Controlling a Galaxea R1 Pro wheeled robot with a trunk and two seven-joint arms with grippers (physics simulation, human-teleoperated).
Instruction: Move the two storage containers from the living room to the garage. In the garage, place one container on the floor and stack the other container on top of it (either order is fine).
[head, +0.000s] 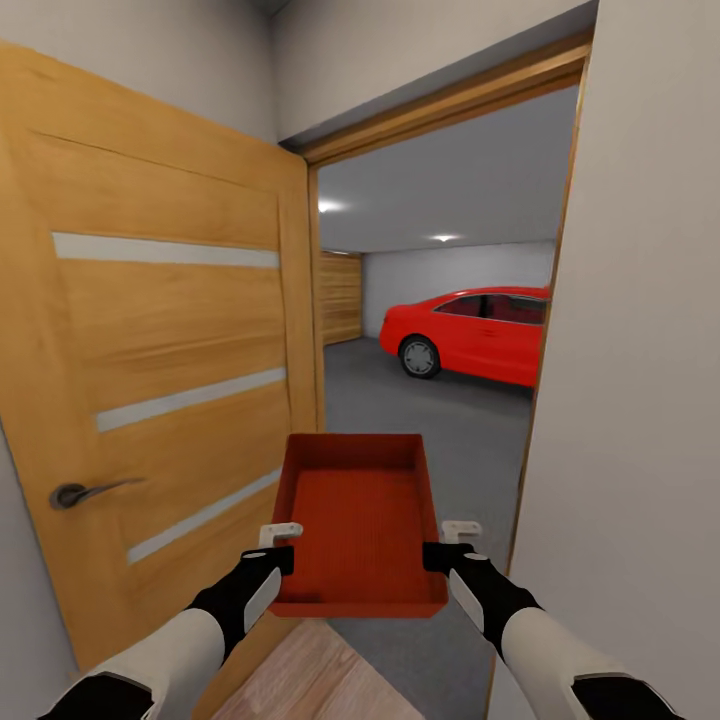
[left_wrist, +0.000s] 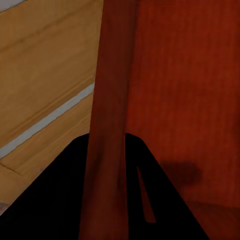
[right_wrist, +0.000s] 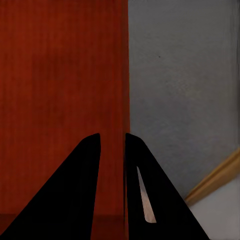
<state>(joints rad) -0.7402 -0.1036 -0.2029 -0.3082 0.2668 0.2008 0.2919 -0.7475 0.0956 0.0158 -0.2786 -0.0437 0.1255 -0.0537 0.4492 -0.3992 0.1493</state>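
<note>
Left gripper (head: 281, 545) clamped on bin (head: 362, 520) at its left wall, fingers (left_wrist: 150, 200) straddling that wall in the wrist view. Right gripper (head: 447, 542) likewise closed on the right wall, one finger (right_wrist: 70, 195) inside, one outside. Bin held level between both, open side up, empty, in front of the trunk at the doorway. Open wooden door (head: 150, 380) to the left, its handle (head: 85, 491) near. White wall (head: 640, 350) to the right. Beyond, grey garage floor (head: 440, 420), red car (head: 475, 335), plank doors (head: 341, 297). Light wood planks (head: 310, 680) underfoot.
</note>
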